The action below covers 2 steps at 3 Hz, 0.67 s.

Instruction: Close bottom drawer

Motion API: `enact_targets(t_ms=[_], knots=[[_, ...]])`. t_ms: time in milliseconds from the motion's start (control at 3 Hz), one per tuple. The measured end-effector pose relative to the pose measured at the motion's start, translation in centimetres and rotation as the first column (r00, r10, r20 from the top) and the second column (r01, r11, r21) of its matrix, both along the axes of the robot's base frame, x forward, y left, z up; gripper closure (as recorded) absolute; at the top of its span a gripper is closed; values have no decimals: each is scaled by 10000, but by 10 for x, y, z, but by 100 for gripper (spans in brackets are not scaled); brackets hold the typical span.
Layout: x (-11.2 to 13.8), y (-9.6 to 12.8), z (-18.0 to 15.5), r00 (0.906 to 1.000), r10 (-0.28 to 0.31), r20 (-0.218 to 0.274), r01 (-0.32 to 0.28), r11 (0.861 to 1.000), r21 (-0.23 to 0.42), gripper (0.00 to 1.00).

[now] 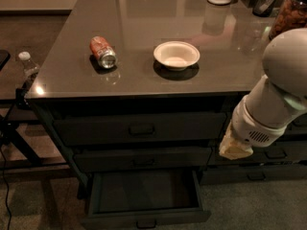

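Camera view put the gripper, grip untellable, above-right of the open wide dark grey bottom drawer, whose front likely needed a low, square push.

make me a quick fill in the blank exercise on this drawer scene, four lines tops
1. The bottom drawer stands ____.
2. The soda can lies on its ____ on the countertop.
3. In the picture, the white bowl sits to the ____ of the soda can.
4. The gripper hangs at the picture's right side, ____ the countertop's level.

Missing words: open; side; right; below
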<state>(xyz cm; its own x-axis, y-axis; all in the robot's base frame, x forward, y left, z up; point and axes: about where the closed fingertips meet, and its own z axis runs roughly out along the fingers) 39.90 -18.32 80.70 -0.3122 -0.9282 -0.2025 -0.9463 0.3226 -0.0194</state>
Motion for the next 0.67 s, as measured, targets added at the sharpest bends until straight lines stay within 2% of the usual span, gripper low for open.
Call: enact_targets(t_ms=[333,667], knots=[[-7,5,-34,9991,-199,-363,207,9995,221,100],[-20,15,-107,9914,-669,-1121,710,9969,336,100]])
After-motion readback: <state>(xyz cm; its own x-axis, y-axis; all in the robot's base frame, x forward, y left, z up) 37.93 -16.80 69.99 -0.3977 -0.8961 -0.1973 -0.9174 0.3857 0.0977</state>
